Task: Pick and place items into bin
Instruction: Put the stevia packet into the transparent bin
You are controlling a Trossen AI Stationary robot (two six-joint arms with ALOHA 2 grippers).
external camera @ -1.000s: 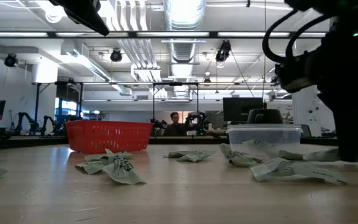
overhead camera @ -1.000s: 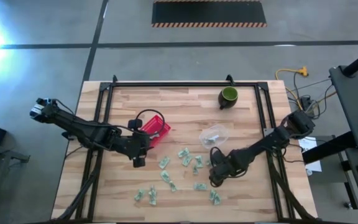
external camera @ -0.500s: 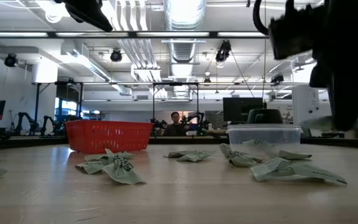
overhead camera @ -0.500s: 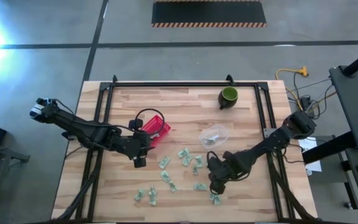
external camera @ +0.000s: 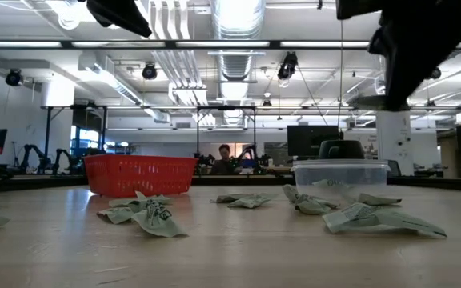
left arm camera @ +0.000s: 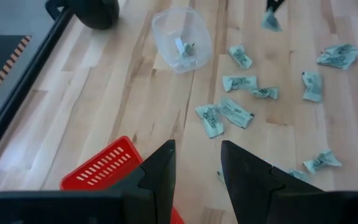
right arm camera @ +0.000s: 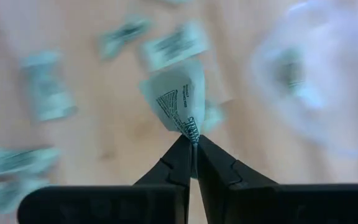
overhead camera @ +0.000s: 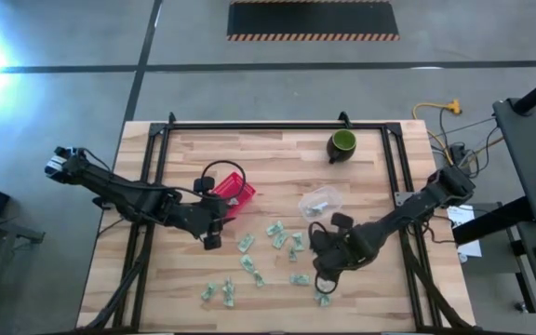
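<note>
**Q:** Where is the piece?

**A:** One piece (right arm camera: pixel 178 99) is pinched by its tail in the right claw (right arm camera: pixel 191 144) and hangs off the table (overhead camera: pixel 277 167). The fingers meet on the wrapper's edge only, and the body of the piece dangles free.

**Q:** What has changed?

**A:** A second ago this claw was down at the boards among the loose pieces (overhead camera: pixel 277 237). It has since lifted, and in the low view its fingers have left the tabletop altogether. The pick-up appears done, and the carry comes next.

**Q:** What is around the claw?

**A:** The remaining pieces lie below and beside it. The nearest one sits just beside it toward the near edge, and most are spread on the side facing the left arm. The clear tub (overhead camera: pixel 321 202) stands beyond the claw, near it but not under it. It already holds a few pieces, so I judge it to be the bin. The red basket (overhead camera: pixel 234 193) is well apart, across the scatter.

**Q:** And the left claw?

**A:** The left claw (left arm camera: pixel 196 152) waits just beside the basket with its fingers apart and nothing in them. It has scarcely moved over the last second.

**Q:** Any risk?

**A:** The hold is thin, on an edge of crinkly wrapper. In my judgement a quick swing toward the tub could shake the piece loose. Much of the task remains.
</note>
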